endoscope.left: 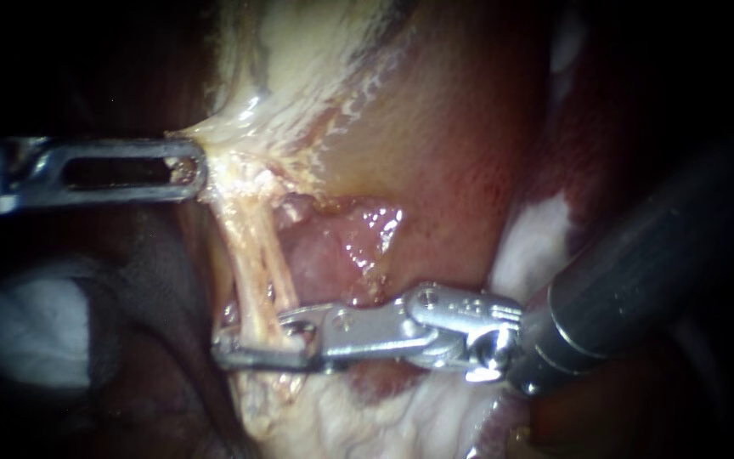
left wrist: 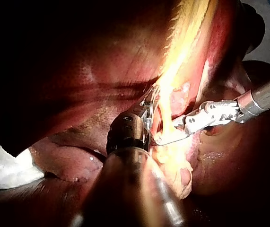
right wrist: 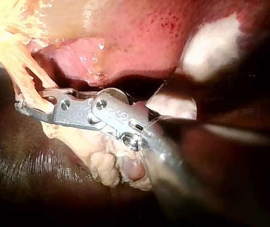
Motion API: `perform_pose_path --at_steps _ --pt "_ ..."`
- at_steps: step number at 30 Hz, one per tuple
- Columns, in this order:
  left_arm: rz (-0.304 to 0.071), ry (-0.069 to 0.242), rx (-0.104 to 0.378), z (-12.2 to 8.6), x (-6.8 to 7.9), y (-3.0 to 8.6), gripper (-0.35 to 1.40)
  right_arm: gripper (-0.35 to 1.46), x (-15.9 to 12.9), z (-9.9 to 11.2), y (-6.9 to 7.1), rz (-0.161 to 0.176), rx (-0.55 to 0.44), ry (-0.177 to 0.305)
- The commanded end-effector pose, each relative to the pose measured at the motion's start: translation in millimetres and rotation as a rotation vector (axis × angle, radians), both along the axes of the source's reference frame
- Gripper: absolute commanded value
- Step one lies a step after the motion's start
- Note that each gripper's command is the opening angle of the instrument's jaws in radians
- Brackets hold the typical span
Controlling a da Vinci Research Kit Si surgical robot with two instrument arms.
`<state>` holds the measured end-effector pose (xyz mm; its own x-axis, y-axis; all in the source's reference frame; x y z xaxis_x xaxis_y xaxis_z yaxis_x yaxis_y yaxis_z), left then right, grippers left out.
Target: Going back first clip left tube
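Observation:
Two pale tubes run side by side from the fatty tissue down the middle of the endoscope view; the left tube (endoscope.left: pixel 246 272) lies closer to the dark liver (endoscope.left: pixel 155 280). My right instrument (endoscope.left: pixel 252 344) comes in from the right. Its silver jaws stand slightly open astride the tubes low down, and the same shows in the right wrist view (right wrist: pixel 30 101). I cannot make out a clip. My left instrument (endoscope.left: pixel 190 170) is shut on the pale gallbladder tissue (endoscope.left: pixel 299 59) above the tubes, pulling it taut to the left; it also shows in the left wrist view (left wrist: pixel 146 113).
White gauze (endoscope.left: pixel 36 323) lies at the lower left and more gauze (endoscope.left: pixel 537 246) behind the right instrument's wrist. A raw pink bed (endoscope.left: pixel 435 161) spreads right of the tubes. Yellow fatty tissue (right wrist: pixel 106 165) hangs under the right jaws.

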<state>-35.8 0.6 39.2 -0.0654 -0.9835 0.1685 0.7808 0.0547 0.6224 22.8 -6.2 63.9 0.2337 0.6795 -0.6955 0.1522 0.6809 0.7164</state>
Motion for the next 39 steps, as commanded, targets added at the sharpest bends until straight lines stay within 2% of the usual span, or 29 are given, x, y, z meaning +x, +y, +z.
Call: perform_pose_path --at_steps 1,5,8,11,13,15,18,23,29,35,39 --pt "0.0 0.001 0.0 0.0 0.0 0.0 -0.35 -0.35 0.0 0.0 0.0 0.0 0.004 -0.001" --pt "0.0 0.001 0.0 0.0 0.0 0.0 -0.35 -0.31 -0.1 -0.1 -0.2 -0.012 0.005 0.001" --pt "0.0 0.001 0.0 -0.1 0.0 0.0 -0.35 0.36 -0.1 -0.1 -0.1 -0.014 0.007 0.003" --pt "-0.001 0.001 0.0 -0.2 -0.1 -0.1 -0.35 0.52 0.2 -0.1 0.2 -0.007 -0.017 0.001" --pt "-0.002 0.002 0.0 -0.2 -0.1 -0.1 -0.35 0.54 0.3 -0.1 0.3 -0.007 -0.045 0.009" --pt "-0.002 0.002 0.0 -0.2 -0.2 -0.1 -0.35 0.58 0.6 0.1 0.8 0.009 -0.087 0.034" --pt "-0.002 0.002 0.0 -0.3 -0.2 -0.2 -0.35 0.6 0.8 0.6 1.4 0.04 -0.147 0.033" --pt "-0.003 0.003 0.0 -0.4 -0.2 -0.2 -0.35 0.6 0.5 1.1 2.3 0.051 -0.2 0.049" --pt "-0.003 0.003 0.0 -0.4 -0.2 -0.3 -0.35 0.6 -0.3 0.6 2.2 0.047 -0.21 0.058" --pt "-0.002 0.002 0.0 -0.5 0.0 -0.3 -0.35 0.6 -5.4 -1.5 1.0 0.014 -0.253 0.092" --pt "-0.002 0.002 0.0 -0.4 0.0 -0.3 -0.35 0.6 -9.7 -3.0 2.3 -0.004 -0.318 0.121"
